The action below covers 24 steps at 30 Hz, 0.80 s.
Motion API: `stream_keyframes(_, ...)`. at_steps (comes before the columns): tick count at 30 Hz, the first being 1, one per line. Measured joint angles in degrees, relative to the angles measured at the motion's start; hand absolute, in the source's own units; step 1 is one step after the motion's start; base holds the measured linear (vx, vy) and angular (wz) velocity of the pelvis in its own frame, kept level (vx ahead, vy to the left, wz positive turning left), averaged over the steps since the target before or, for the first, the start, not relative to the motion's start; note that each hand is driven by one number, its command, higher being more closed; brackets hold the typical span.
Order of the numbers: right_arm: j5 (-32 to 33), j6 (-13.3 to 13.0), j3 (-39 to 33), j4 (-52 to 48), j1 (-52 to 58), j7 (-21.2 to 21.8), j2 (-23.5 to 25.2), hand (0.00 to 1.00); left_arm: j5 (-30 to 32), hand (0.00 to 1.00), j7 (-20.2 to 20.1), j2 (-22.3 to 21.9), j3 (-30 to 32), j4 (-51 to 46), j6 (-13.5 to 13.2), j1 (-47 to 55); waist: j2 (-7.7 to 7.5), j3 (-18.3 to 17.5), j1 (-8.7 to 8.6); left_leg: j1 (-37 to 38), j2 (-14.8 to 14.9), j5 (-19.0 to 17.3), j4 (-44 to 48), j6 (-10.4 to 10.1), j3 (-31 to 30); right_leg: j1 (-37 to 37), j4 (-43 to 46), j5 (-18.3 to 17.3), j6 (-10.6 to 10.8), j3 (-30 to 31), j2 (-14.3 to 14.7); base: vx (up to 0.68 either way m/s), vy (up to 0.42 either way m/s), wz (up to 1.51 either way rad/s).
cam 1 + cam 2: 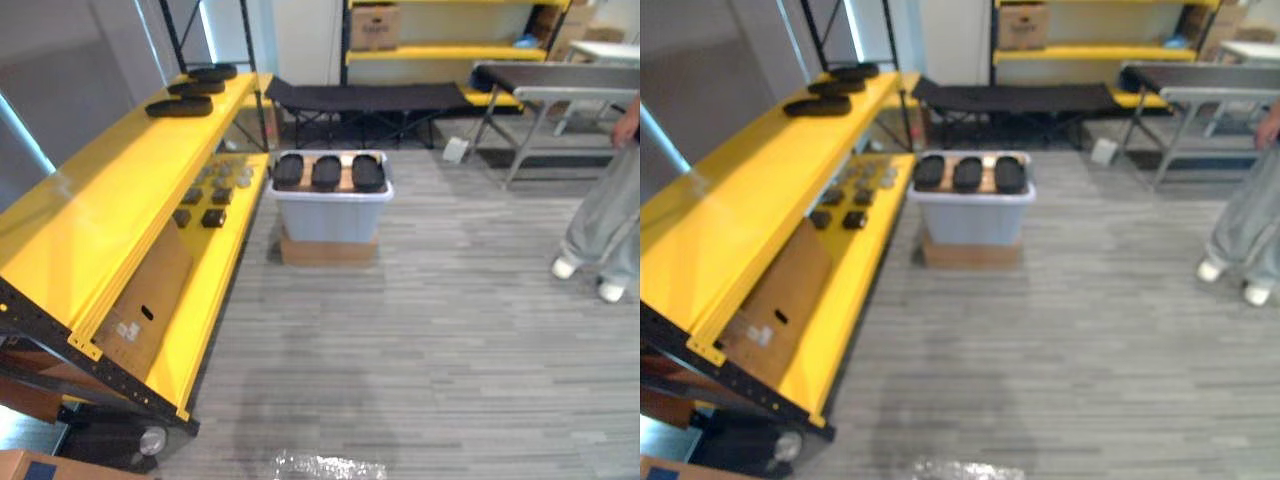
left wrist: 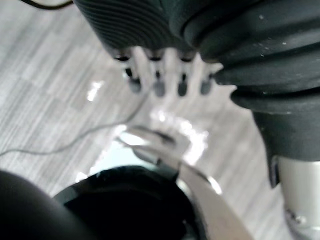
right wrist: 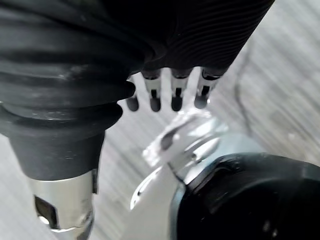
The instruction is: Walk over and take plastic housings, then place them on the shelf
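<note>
Three black oval plastic housings (image 1: 327, 172) lie side by side on top of a pale grey bin (image 1: 330, 212), which stands on a flat cardboard box on the floor ahead. Three more black housings (image 1: 180, 106) rest at the far end of the long yellow shelf's top board (image 1: 95, 205) on my left. My left hand (image 2: 159, 75) hangs over the grey floor, fingers straight, nothing in it. My right hand (image 3: 175, 90) hangs the same way, fingers straight and holding nothing.
The lower yellow board (image 1: 215, 275) carries several small dark parts (image 1: 212, 217) and a leaning cardboard sheet (image 1: 150, 300). A black cot (image 1: 365, 98) stands behind the bin. A grey table (image 1: 560, 85) and a person (image 1: 610, 215) are at the right.
</note>
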Motion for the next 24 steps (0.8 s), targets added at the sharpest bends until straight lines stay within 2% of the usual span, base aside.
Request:
stream_keyframes(4,0.01,-0.47,-0.34,0.15,-1.13,0.40,0.37,0.00,-0.01,0.00,-0.87,0.00,-0.07,1.70,-0.13,-0.84,-0.42,-0.13,-0.18,2.53,-0.28,0.35,-3.02,-0.28,0.55,1.76,-1.70,0.16,0.34,-0.08,0.18,0.08,0.014,-0.07)
stream_keyframes(6,0.02,-1.04,-0.35,0.20,-1.95,1.39,0.54,0.00,-0.05,0.00,-1.00,-0.04,-0.14,1.67,-1.43,-1.39,-0.32,0.21,-0.15,3.41,-0.34,0.70,-4.07,-0.73,1.19,1.82,-2.00,0.28,0.60,-0.16,0.25,0.08,0.004,-0.11)
stream_keyframes(10,0.08,-1.38,-0.34,0.13,-2.96,2.39,1.02,0.00,-2.76,0.00,-2.85,0.19,-0.21,1.69,-2.39,-1.56,-0.63,0.64,-0.29,4.41,-0.33,0.92,-5.30,-1.06,1.40,2.24,-2.01,-0.07,1.56,-1.19,0.35,0.04,-0.013,-0.01)
stream_keyframes(12,0.08,-1.52,-0.34,-0.17,-3.38,2.80,1.08,0.00,-3.95,0.00,-3.26,-0.03,-0.37,1.68,-2.46,-2.08,-0.48,1.23,-0.36,5.43,-0.28,0.92,-5.88,-1.08,1.39,2.96,-1.95,-0.13,2.88,-1.68,0.43,0.01,-0.006,0.02)
stream_keyframes(18,-0.49,-3.77,-0.23,-0.34,-4.69,2.78,1.60,0.00,-4.36,0.00,-2.26,0.14,-1.42,1.63,-2.52,-2.43,-0.53,1.86,-0.34,5.48,-0.27,0.89,-5.99,-1.12,1.48,3.04,-1.87,-0.09,3.02,-1.86,0.42,0.00,0.000,0.00)
stream_keyframes(24,-0.53,-3.61,-0.07,-0.68,-4.76,3.09,1.73,0.00,-3.99,0.00,-1.93,0.08,-1.30,1.62,-3.27,-2.47,-0.61,2.59,-0.34,6.48,-0.29,0.86,-6.02,-1.15,1.50,3.93,-1.80,-0.09,3.00,-1.93,0.35,-0.04,-0.012,0.00)
